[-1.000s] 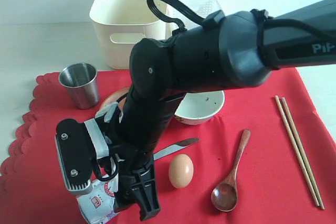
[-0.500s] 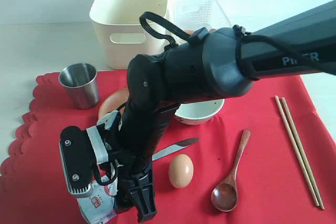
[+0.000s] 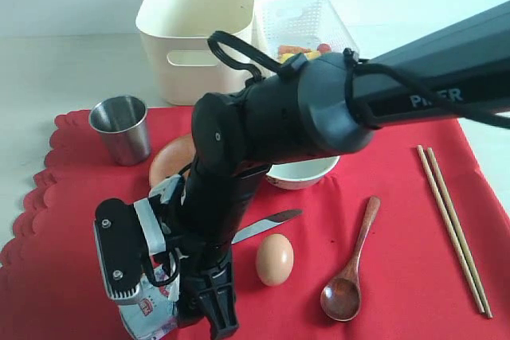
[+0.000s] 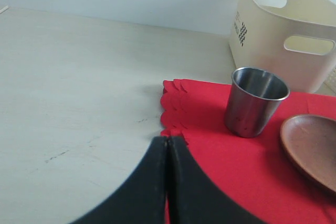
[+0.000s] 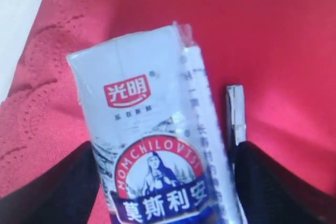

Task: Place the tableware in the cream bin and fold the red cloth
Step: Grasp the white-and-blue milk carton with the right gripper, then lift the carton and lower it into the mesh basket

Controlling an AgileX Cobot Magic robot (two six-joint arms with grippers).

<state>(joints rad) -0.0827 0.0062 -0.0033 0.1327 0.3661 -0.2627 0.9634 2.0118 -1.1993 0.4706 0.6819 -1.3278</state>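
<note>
Resting on red cloth, one spoon, two chopsticks (parallel)

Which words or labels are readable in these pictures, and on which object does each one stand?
"光明": red logo on the milk carton.
"MOMCHILOVTSI", "莫斯利安": lower on that carton.
"PIPER", partly hidden: on the right arm.
Too small to read: the carton's side print, the dark sticker on the cream bin.

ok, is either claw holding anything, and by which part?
Left claw shut, empty. Right claw straddles the milk carton across its sides as it lies on the red cloth; clamped or not, cannot tell.
</note>
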